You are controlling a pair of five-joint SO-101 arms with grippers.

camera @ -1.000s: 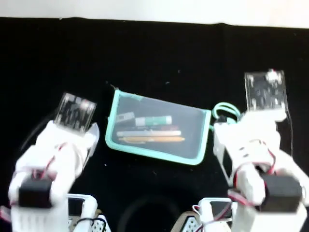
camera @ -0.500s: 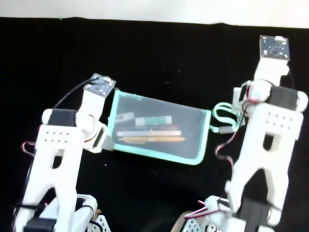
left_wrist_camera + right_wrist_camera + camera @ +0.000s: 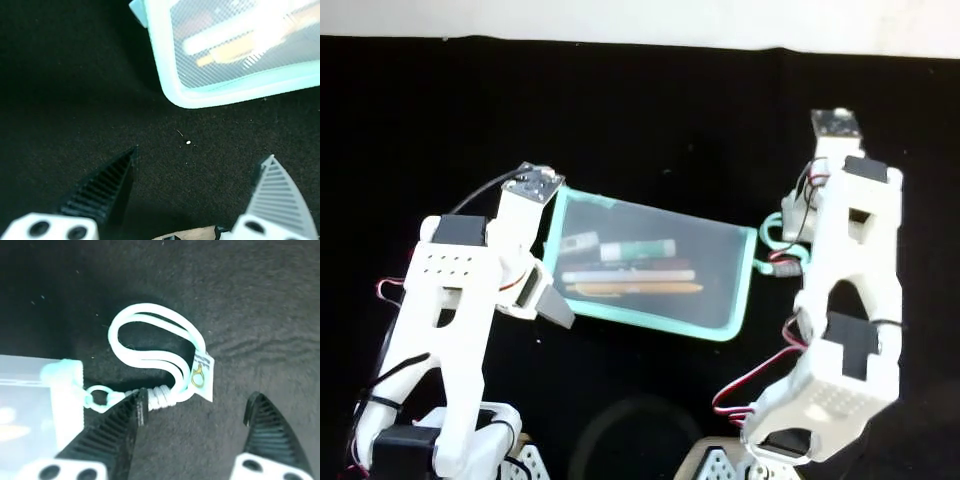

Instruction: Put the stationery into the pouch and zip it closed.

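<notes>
Left gripper (image 3: 202,152) spread beside pouch (image 3: 722,272); stationery (image 3: 632,281) inside

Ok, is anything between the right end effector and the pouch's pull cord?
Nothing visible does. The open right end effector is right at the pull cord, with only bare black cloth around it.

Lab-like robot test bench under black cloth (image 3: 650,110).
</notes>
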